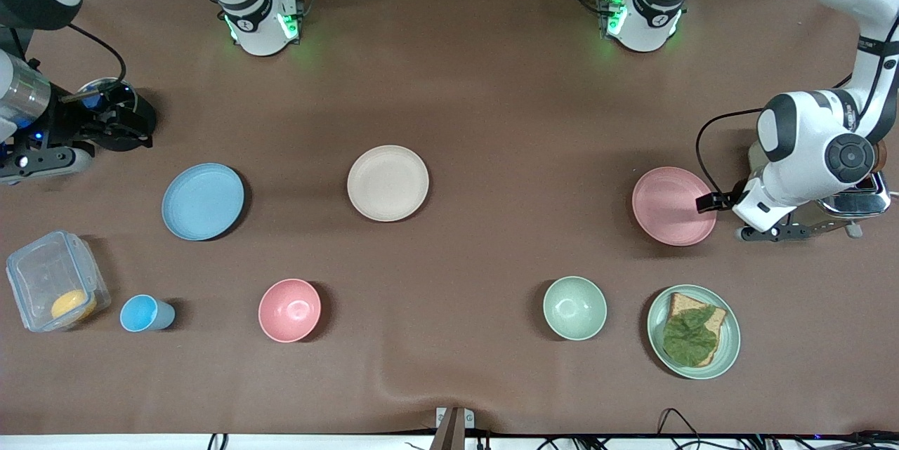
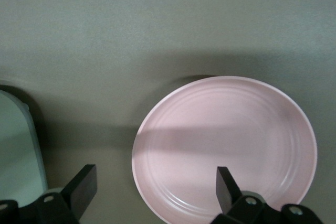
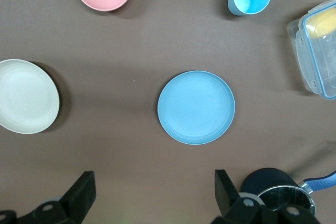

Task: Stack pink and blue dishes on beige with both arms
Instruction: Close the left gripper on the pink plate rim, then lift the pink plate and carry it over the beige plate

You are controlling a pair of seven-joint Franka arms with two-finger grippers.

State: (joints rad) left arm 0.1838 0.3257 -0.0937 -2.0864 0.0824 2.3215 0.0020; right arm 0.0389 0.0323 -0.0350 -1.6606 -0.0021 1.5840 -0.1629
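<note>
Both arms look ready with jaws wide open. The left gripper [image 2: 152, 192] sits over the rim of the pink plate [image 1: 673, 206], nearest its end. The right gripper [image 3: 152, 192] hangs high by the blue plate [image 1: 202, 201]. Round plates, so no long axis. The beige plate [image 1: 388, 182] lies between them.

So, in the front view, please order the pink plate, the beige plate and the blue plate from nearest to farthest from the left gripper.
The left gripper is open at the edge of the pink plate.
1. Pink plate: right at the gripper, toward the left arm's end of the table.
2. Beige plate: mid-table.
3. Blue plate: toward the right arm's end.
</note>
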